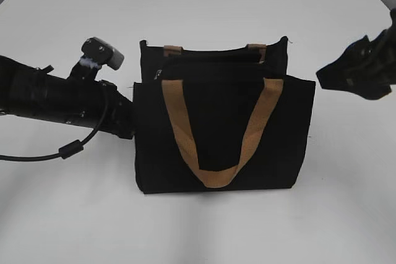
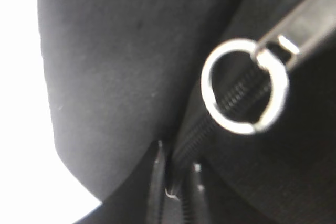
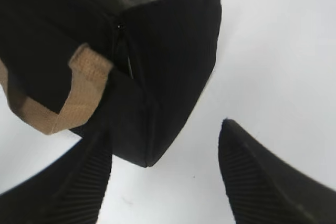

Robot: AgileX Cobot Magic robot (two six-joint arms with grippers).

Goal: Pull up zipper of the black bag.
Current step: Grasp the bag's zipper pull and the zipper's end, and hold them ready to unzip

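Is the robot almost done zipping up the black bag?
Not yet. The black bag stands on the table with its top gaping, so nothing looks zipped. In hand: the left gripper is right at the zipper, near its silver ring; a firm grip can't be confirmed. The right gripper waits open beside the bag's corner. The pulling is left.

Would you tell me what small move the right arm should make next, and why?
Probably bring the right gripper in onto the black bag at its near corner. Its fingers stand open and apart from the bag, while the left wrist view sits close against the zipper and its silvery ring.
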